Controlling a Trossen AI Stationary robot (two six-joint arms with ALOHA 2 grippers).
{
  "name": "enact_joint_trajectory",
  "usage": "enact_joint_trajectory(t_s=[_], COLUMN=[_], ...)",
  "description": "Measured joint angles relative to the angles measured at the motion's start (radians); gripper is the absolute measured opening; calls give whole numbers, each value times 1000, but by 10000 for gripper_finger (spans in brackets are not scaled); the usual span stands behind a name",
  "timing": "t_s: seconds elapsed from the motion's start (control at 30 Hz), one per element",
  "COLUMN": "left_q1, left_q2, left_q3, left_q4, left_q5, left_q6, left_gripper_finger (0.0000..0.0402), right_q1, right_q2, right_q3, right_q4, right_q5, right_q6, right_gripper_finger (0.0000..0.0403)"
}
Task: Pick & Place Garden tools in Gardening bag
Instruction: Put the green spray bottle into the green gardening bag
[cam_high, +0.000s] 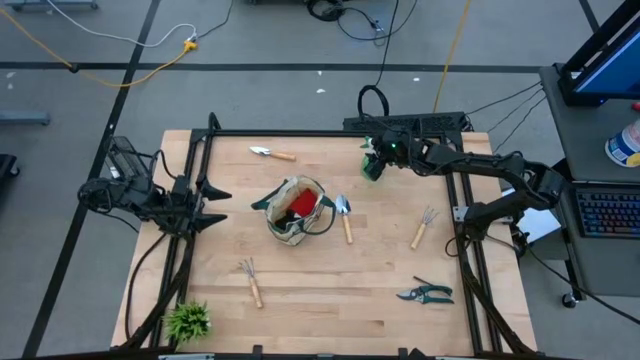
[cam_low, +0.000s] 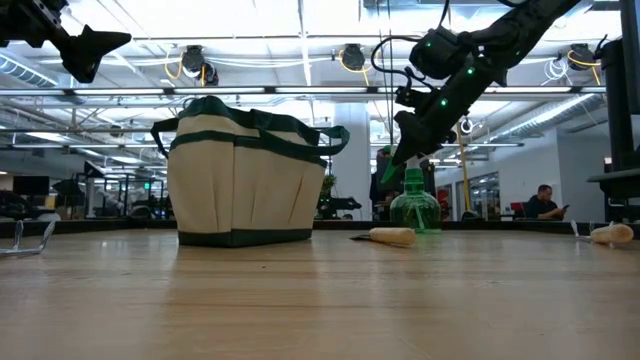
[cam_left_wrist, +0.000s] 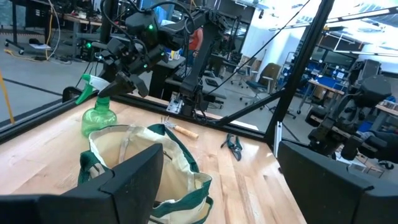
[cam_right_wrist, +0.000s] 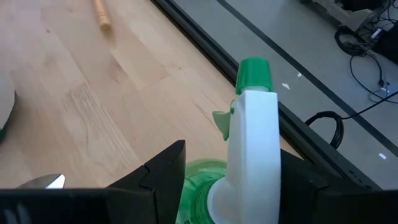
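The right gripper (cam_right_wrist: 233, 171), fingers apart around the spray bottle (cam_right_wrist: 252, 137), should grasp its narrow neck; smooth, light plastic may slip.

Beige green-trimmed gardening bag (cam_high: 296, 211) upright mid-table, red glove (cam_high: 297, 205) inside; green spray bottle (cam_high: 373, 164) upright at far edge

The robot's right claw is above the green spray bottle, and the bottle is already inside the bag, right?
Not quite. The right gripper is above the green spray bottle, its fingers open on either side of the bottle's top, but the bottle isn't in the bag. The high view shows it standing on the table near the far edge, well apart from the bag.
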Motion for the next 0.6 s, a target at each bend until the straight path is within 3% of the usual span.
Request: enact_joint_trajectory(t_s=[0.17, 0.6], left_q1=[0, 0], left_q2=[0, 0], left_q3=[0, 0], left_q4=[0, 1], left_q5=[0, 0], left_q6=[0, -1], left_gripper_finger=[324, 324], right_q1=[0, 0], right_q2=[0, -3], right_q3=[0, 2], right_q4=[-3, 3], right_q5=[0, -1], right_q6=[0, 4], right_gripper_finger=[164, 51])
